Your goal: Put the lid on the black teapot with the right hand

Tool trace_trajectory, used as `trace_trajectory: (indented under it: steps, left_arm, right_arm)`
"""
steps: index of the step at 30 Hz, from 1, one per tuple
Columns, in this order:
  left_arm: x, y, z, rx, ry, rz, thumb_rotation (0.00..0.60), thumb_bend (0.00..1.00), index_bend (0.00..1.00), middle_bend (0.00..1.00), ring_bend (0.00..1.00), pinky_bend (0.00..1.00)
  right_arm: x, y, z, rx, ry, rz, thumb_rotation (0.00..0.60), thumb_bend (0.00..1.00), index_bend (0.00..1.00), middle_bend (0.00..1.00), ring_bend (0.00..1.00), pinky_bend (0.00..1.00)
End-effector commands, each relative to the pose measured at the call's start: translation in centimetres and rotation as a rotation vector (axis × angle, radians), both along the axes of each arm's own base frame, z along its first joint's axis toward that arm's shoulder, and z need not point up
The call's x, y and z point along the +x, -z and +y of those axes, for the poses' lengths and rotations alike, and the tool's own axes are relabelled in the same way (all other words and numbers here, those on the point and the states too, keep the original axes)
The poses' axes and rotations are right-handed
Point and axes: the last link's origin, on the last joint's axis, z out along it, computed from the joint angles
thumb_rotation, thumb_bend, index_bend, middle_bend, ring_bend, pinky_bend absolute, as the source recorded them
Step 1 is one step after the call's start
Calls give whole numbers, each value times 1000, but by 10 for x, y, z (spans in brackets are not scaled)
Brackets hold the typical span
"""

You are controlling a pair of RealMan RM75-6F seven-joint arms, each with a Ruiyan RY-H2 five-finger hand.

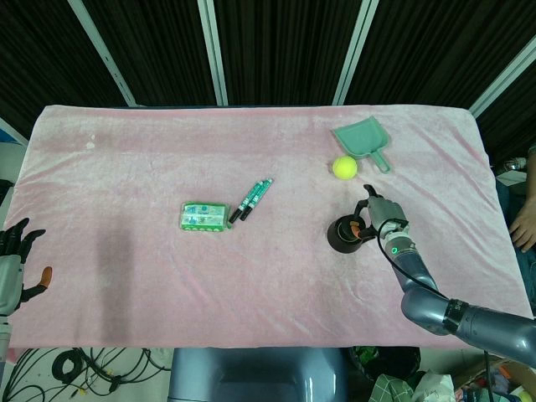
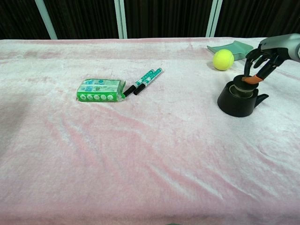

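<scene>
Robot's right hand pinches the round black lid right over the squat black teapot's mouth; left hand open, fingers spread, at table edge.

**Two cameras, one bench**

The head view looks steeply down from above, taking in the whole pink-covered bench. The chest view sits low and nearer, facing across it. Both share the black teapot and the tennis ball.

Right hand: grey shell, dark fingers, orange thumb tip, green indicator light on wrist. Right arm: glossy grey segments. Left hand: dark fingers, orange thumb tip.
</scene>
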Motion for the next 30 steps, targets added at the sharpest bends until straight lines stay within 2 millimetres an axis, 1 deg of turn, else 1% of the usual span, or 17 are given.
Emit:
trace_trajectory:
  steps: [1,22,30]
  left_arm:
    - [0,0,0,1,-1,-1,600,408,176,1,0,0]
    - [0,0,0,0,0,0,600,408,176,1,0,0]
    - [0,0,0,-1,-1,-1,600,408,176,1,0,0]
  right_arm:
    - [-1,1,0,2,7,-2,600,319,700,6,138,180]
    - [0,13,1,25,7,-10,600,322,701,6,138,180]
    - [-2,13,0,24,13,-7,600,322,701,6,138,180]
